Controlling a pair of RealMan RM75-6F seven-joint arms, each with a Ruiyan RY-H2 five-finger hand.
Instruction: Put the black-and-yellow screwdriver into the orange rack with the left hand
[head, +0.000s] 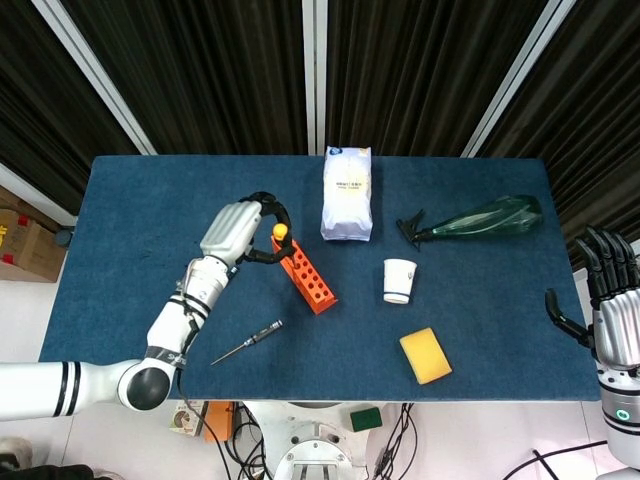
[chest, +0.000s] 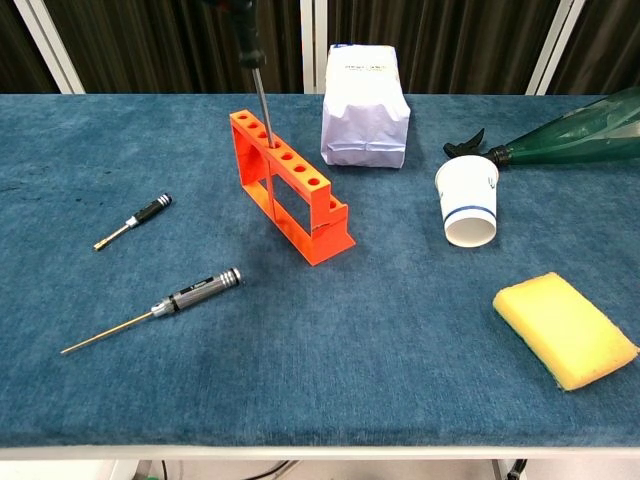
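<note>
Now the left hand holds the black-and-yellow screwdriver by its handle, with the fingers curled around it. The screwdriver stands almost straight up, and its metal shaft goes down into one of the holes near the far end of the orange rack. From above, the yellow top of the handle shows just beside the fingers.

The rack sits on the blue worktop. Two small screwdrivers lie flat on the worktop, well apart from the rack: a short one and a long thin one.

Behind the rack stands a white bag. A white paper cup stands near it, and a green spray bottle lies on its side. A yellow sponge lies near the front edge.

The right hand hangs off the side of the worktop with its fingers spread apart, holding nothing.
</note>
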